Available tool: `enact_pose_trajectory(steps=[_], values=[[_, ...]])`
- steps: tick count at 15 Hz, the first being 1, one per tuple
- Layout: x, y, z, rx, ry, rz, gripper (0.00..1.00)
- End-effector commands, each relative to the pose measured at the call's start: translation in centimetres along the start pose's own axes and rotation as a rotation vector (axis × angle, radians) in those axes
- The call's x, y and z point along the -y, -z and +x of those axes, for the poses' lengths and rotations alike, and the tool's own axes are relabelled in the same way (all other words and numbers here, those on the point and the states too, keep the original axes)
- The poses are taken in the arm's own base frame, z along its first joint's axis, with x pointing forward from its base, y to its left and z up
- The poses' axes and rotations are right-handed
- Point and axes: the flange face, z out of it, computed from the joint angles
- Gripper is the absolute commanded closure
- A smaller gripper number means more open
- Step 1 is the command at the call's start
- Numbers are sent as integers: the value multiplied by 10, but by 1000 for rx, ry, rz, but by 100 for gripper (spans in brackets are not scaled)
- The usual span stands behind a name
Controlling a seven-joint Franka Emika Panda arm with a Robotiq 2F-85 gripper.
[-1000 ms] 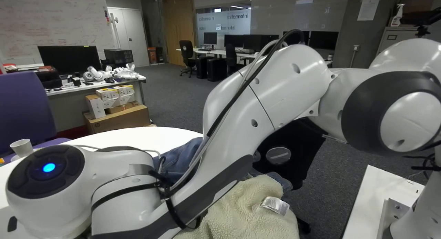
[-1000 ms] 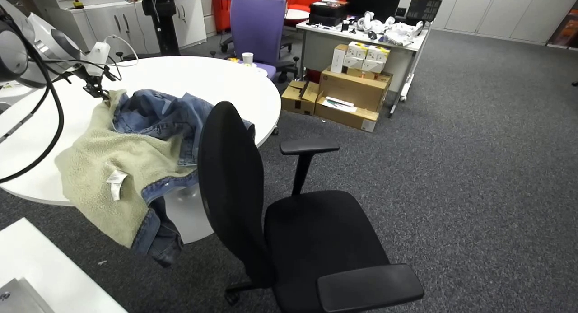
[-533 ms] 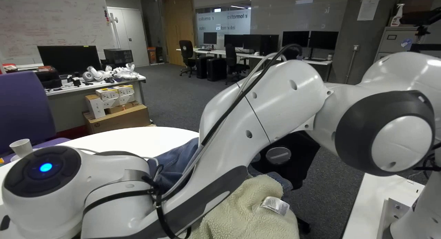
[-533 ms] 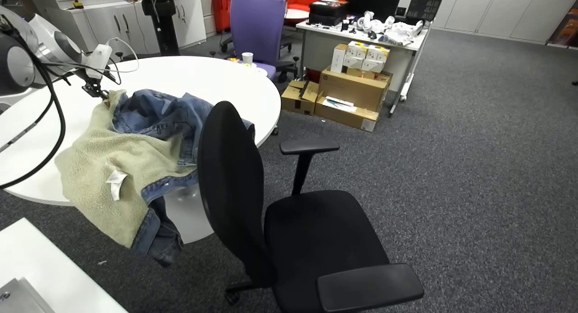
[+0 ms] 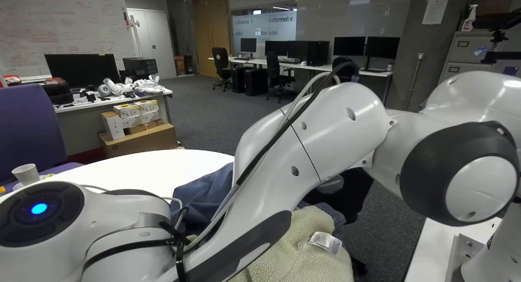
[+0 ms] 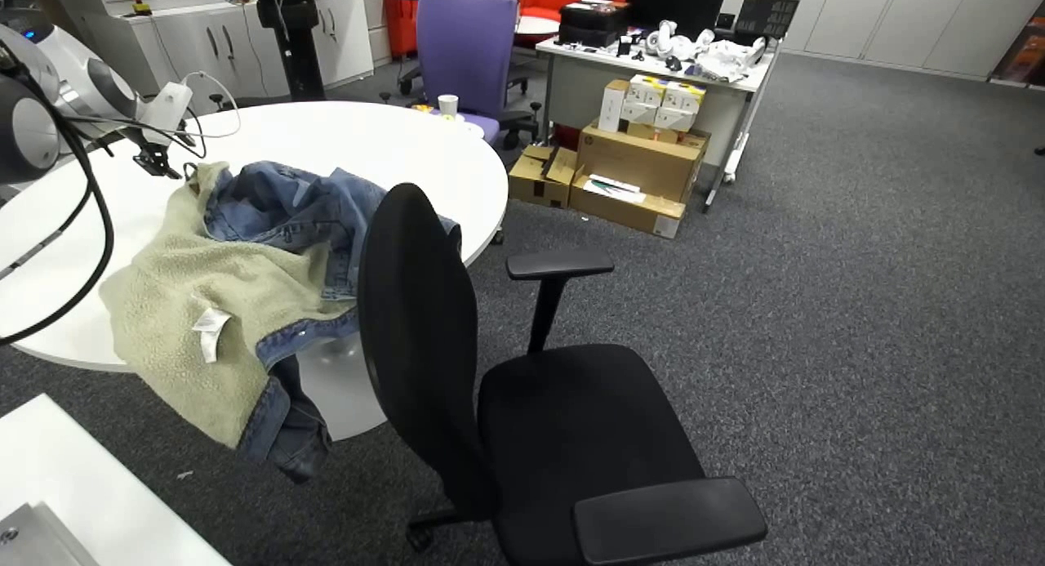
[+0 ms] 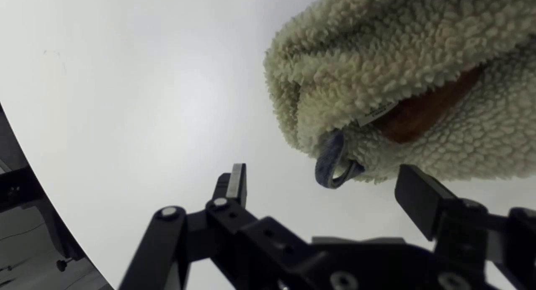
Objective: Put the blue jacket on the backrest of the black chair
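Observation:
The blue jacket (image 6: pixel 220 280) lies on the round white table, fleecy lining up, one end hanging over the edge towards the floor. It also shows in an exterior view (image 5: pixel 293 253), partly behind the arm. In the wrist view its fleece (image 7: pixel 389 60) has a brown patch and a small blue hanging loop (image 7: pixel 328 162). My gripper (image 7: pixel 323 179) is open and empty; the loop lies ahead, between its fingers in the picture, touching neither. In an exterior view the gripper (image 6: pixel 171 172) is just beside the jacket's collar end. The black chair (image 6: pixel 416 329) stands against the table, its backrest beside the jacket.
The round table (image 6: pixel 384 133) carries the jacket. A purple chair (image 6: pixel 467 51) with a white cup (image 6: pixel 447 104) stands behind it. Cardboard boxes (image 6: pixel 637 166) lie under a desk. A white bench (image 6: pixel 90 501) is at the near corner. Cables hang from the arm.
My gripper has drawn back slightly from the jacket's collar end, leaving a small gap and the loop in view. The arm's elbow has sunk. The jacket and chair have not moved.

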Motion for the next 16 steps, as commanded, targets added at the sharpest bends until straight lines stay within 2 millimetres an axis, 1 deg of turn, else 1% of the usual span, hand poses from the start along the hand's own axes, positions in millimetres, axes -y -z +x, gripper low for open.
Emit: enact_pose_trajectory(steps=[1, 3, 6, 8, 9, 11, 14, 16], values=[[-7, 5, -3, -9, -14, 10, 34], [-8, 4, -7, -7, -19, 17, 49], [-11, 4, -14, -6, -34, 21, 73], [-14, 3, -19, -10, -48, 25, 87], [-15, 2, -21, -13, -56, 30, 96], [-15, 0, -23, -20, -71, 41, 100], [-17, 1, -24, -44, -102, 80, 99], [-17, 9, -24, -38, -127, 164, 98]])
